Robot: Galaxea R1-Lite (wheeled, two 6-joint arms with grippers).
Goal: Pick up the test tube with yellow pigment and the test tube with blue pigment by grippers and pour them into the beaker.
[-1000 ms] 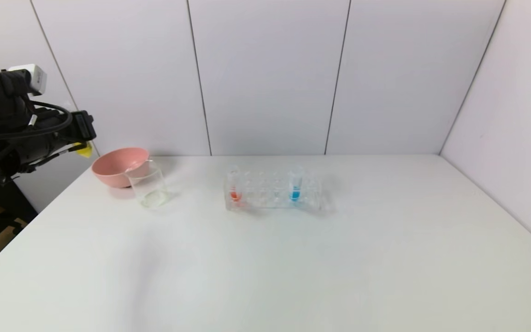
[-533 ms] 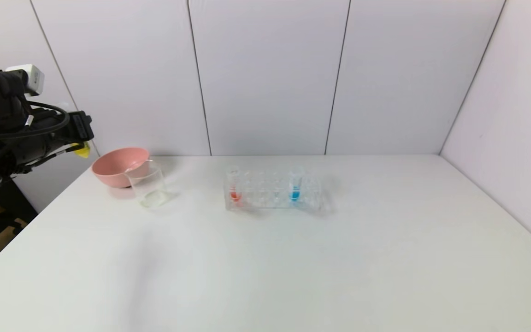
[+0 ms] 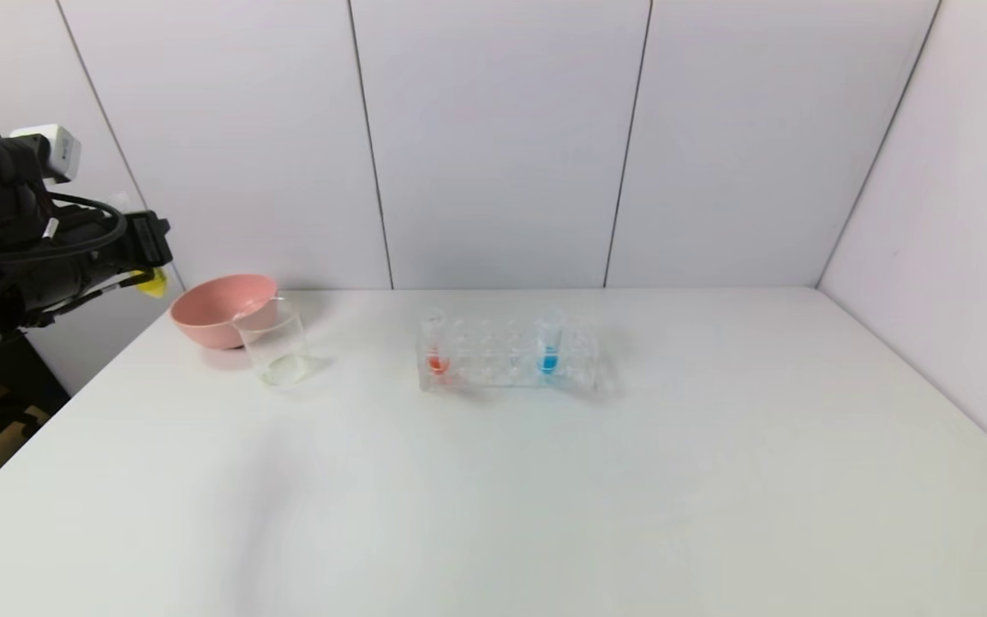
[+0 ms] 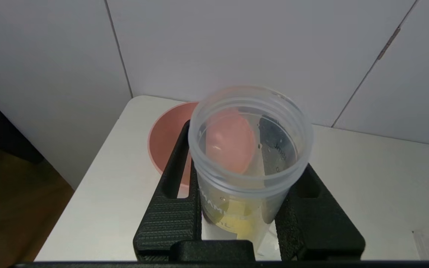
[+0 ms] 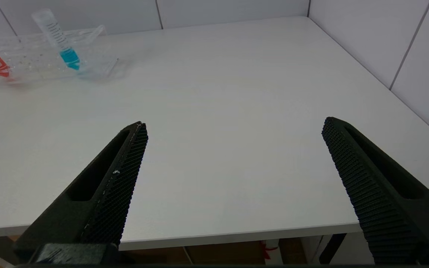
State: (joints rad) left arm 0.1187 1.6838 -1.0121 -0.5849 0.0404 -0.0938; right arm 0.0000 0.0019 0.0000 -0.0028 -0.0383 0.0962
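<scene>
Yellow-pigment test tube (image 4: 250, 163), a slim clear plastic one, sits clamped between my left gripper's (image 4: 249, 208) black fingers (image 4: 173, 208), held up off the table's (image 3: 545, 480) left edge, beside the pink bowl (image 3: 221, 310). I judge it lifted but not poured: the small clear glass beaker (image 3: 278, 347) looks nearly empty. Blue-pigment test tube (image 3: 549, 347) stands untouched in the clear rack (image 3: 506, 360), with a red one (image 3: 436, 347). My right gripper (image 5: 233, 193) hangs spread wide, empty, over the near table edge.
</scene>
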